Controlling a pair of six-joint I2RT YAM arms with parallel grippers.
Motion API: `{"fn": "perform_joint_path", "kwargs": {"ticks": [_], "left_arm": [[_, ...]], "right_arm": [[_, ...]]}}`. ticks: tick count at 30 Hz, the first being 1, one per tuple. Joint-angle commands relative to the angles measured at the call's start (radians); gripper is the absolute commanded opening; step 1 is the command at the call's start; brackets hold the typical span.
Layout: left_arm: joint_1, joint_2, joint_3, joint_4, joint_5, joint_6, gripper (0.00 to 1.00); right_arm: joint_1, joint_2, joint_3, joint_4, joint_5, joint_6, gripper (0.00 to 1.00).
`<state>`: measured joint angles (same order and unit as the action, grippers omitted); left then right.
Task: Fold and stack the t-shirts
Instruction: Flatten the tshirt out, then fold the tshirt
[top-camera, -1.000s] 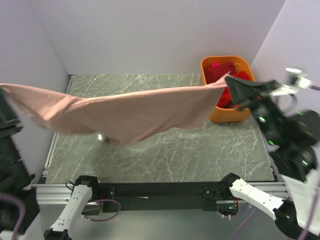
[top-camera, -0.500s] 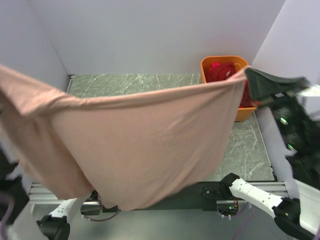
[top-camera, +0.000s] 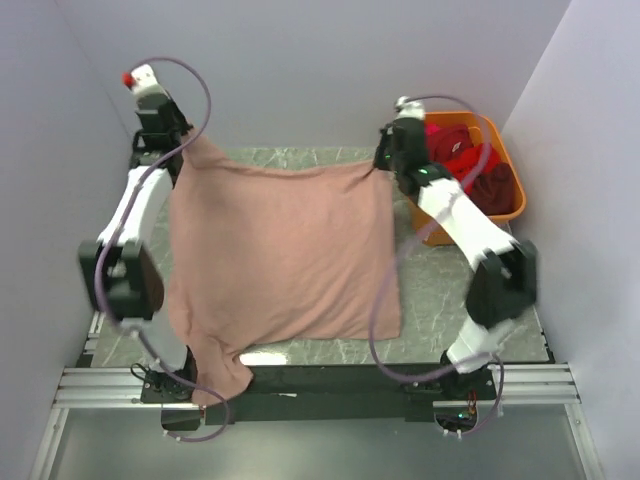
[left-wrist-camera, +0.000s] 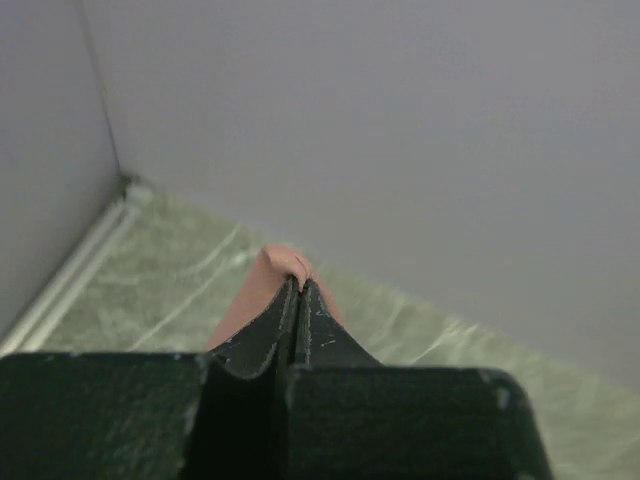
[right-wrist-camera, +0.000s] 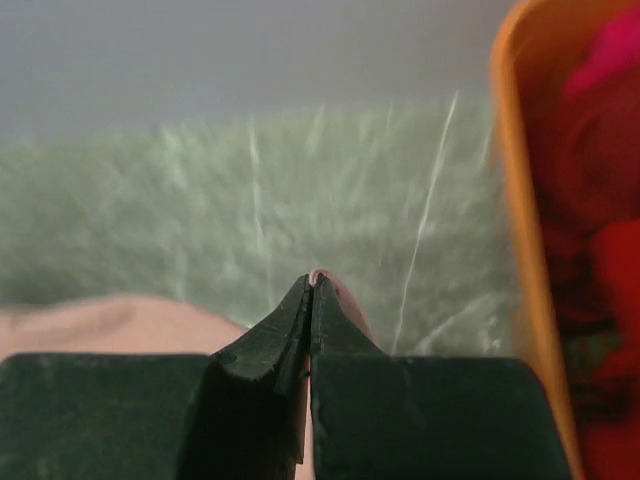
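Note:
The large salmon-pink t-shirt (top-camera: 275, 250) is stretched out between both arms over the table, its near edge reaching the table's front rail. My left gripper (top-camera: 183, 140) is shut on its far left corner; the pinched cloth shows in the left wrist view (left-wrist-camera: 285, 265). My right gripper (top-camera: 383, 160) is shut on its far right corner; a tip of cloth shows in the right wrist view (right-wrist-camera: 322, 275). Red, maroon and magenta t-shirts (top-camera: 475, 165) lie bunched in the orange basket (top-camera: 435, 228) and show in the right wrist view (right-wrist-camera: 590, 220).
The green marble table (top-camera: 450, 300) shows bare to the right of the shirt and along the back. The grey back wall (top-camera: 300, 70) stands close behind both grippers. The side walls close in on left and right.
Both arms have swung from close to the camera out to the far side of the table, carrying the pink shirt with them. The shirt now spreads flat over the table instead of hanging near the camera.

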<state>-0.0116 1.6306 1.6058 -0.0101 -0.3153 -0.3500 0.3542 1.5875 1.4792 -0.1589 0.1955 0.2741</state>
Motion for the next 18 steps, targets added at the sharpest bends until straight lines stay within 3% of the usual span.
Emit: {"fn": "perform_joint_path", "kwargs": {"ticks": [1,4,8,14,18], "left_arm": [[0.047,0.200,0.060,0.113,0.146,0.054,0.01],[0.050,0.398,0.179,0.113,0.197,0.091,0.00],[0.058,0.576,0.345,0.076,0.212,0.103,0.00],[0.062,0.713,0.508,0.021,0.205,0.088,0.00],[0.064,0.678,0.447,0.013,0.174,0.065,0.00]], "right_arm": [[-0.037,0.253,0.135,0.058,-0.103,0.020,0.00],[-0.072,0.490,0.377,-0.071,-0.166,0.031,0.00],[-0.087,0.638,0.582,-0.136,-0.160,0.004,0.00],[-0.101,0.666,0.596,-0.076,-0.166,-0.006,0.00],[-0.104,0.669,0.598,-0.079,-0.182,-0.004,0.00]]}}
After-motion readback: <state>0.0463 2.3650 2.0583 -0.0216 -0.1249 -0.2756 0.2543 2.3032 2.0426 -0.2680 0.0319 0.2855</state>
